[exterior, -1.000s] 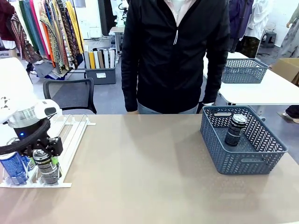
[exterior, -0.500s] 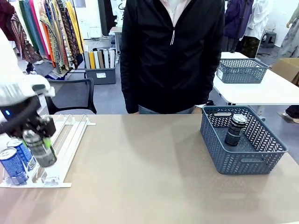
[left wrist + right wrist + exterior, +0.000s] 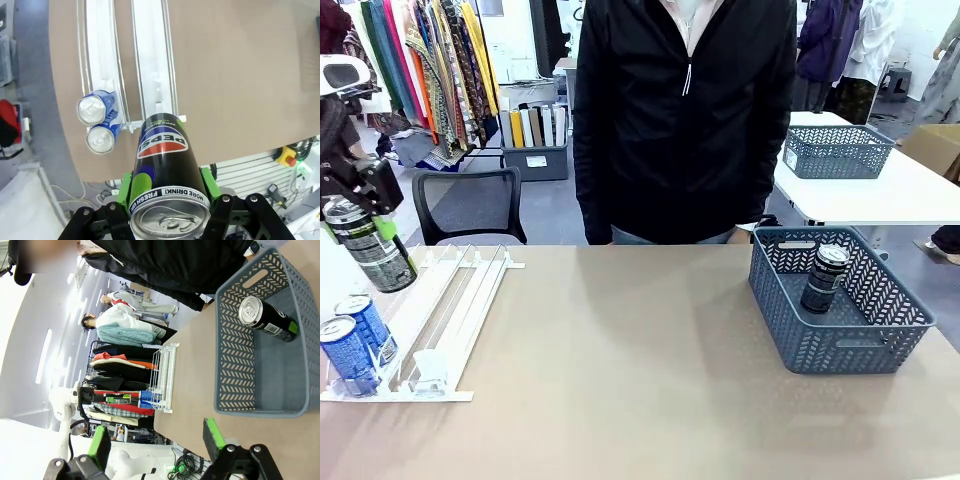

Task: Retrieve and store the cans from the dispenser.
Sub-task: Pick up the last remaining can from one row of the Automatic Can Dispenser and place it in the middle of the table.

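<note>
Aloft, black can (image 3: 370, 252) tilted, top leaning left

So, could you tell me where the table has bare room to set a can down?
The tabletop between the dispenser and the basket is bare; the dispenser's near left end is crowded with two blue cans.

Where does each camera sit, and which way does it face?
Front view: fixed on the robot's side, facing across the table at the person; left gripper at picture left, shut on a black can.
Left wrist view: on the left wrist, looking along that can down at the dispenser and two blue cans; green pads show.
Right wrist view: on the right wrist, rolled, facing the basket; open right gripper shows.
Shared: front and right wrist views both show the basket holding a dark can.
</note>
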`<state>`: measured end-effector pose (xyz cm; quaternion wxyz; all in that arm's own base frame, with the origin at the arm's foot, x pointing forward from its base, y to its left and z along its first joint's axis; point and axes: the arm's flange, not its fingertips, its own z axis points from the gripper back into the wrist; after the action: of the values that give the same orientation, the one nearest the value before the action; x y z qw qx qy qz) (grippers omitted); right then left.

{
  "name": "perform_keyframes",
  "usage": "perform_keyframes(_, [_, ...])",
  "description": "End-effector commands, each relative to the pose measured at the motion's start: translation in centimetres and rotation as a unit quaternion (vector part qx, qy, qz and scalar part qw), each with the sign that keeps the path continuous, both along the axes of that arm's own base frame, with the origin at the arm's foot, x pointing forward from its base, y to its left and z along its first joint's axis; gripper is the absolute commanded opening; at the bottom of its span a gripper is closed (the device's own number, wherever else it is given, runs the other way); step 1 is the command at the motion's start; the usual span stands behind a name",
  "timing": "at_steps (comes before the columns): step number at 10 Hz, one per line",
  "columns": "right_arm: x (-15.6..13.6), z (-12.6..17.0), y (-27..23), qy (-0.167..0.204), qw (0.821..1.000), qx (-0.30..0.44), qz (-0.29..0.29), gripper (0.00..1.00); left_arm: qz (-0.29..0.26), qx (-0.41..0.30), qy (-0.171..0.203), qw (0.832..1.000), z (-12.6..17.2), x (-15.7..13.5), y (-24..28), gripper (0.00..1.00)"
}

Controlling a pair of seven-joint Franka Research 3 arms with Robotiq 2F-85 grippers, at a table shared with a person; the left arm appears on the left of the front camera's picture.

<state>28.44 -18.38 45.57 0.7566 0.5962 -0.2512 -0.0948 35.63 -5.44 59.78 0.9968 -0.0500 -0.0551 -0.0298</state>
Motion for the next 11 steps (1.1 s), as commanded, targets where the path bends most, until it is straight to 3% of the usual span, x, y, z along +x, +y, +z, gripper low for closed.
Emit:
perform_keyframes(1, [0.3, 0.4, 0.0, -0.012, 1.000, 0.009, -0.004, 1.00, -0.008, 0.005, -0.001, 1.000, -0.3, -0.7, -0.8, 0.00])
perform_keyframes(4, [0.3, 0.4, 0.0, -0.012, 1.000, 0.009, -0.004, 1.00, -0.006, 0.005, 0.005, 1.000, -0.5, -0.2, -0.6, 0.00])
perform_keyframes(5, [0.3, 0.4, 0.0, -0.012, 1.000, 0.009, -0.004, 1.00, -0.047, -0.004, 0.015, 0.999, -1.1, -0.1, -2.3, 0.00])
perform_keyframes(6, [0.3, 0.4, 0.0, -0.012, 1.000, 0.009, -0.004, 1.00, -0.086, 0.003, -0.005, 0.996, -1.2, 0.1, -7.1, 0.00])
perform_keyframes(9, [0.3, 0.4, 0.0, -0.012, 1.000, 0.009, -0.004, 1.00, -0.131, 0.039, -0.044, 0.990, -2.1, 3.1, -19.9, 0.00])
perform_keyframes(11, [0.3, 0.4, 0.0, -0.012, 1.000, 0.009, -0.004, 1.00, -0.189, 0.048, -0.049, 0.980, -5.3, 5.0, -27.8, 0.00])
